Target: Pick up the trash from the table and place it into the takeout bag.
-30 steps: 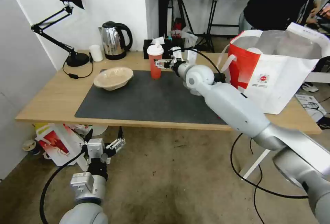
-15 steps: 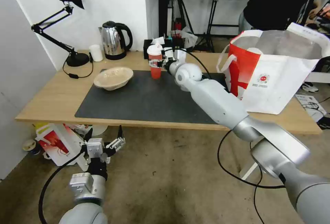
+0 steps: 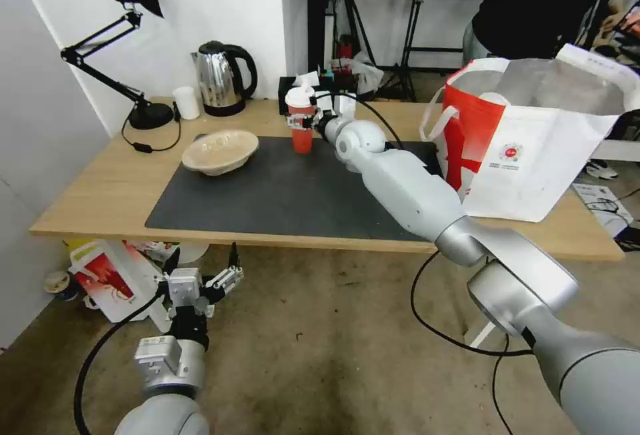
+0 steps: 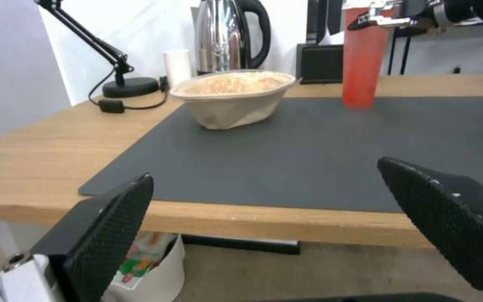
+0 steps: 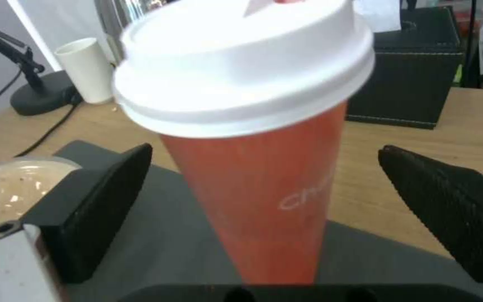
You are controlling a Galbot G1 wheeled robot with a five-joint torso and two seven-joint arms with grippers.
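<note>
Right end effector (image 5: 264,209) spread wide, pads either side of translucent red plastic cup with white lid (image 5: 253,126), not yet pinching. Cup upright on dark grey mat of light-wood worktop (image 3: 100,195), near far edge. Likely light, thin-walled, slick; tapered body may slip or dent under hard squeeze. Best hold: mid-body below lid rim, gentle pressure. Left end effector (image 3: 200,285) spread, parked low before worktop edge. Red-and-white foil-lined takeout bag (image 3: 533,155) at right.

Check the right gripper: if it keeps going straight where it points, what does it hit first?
Most likely the red cup: it stands upright between the open fingers of the right gripper, dead ahead, apparently not yet touched.
</note>
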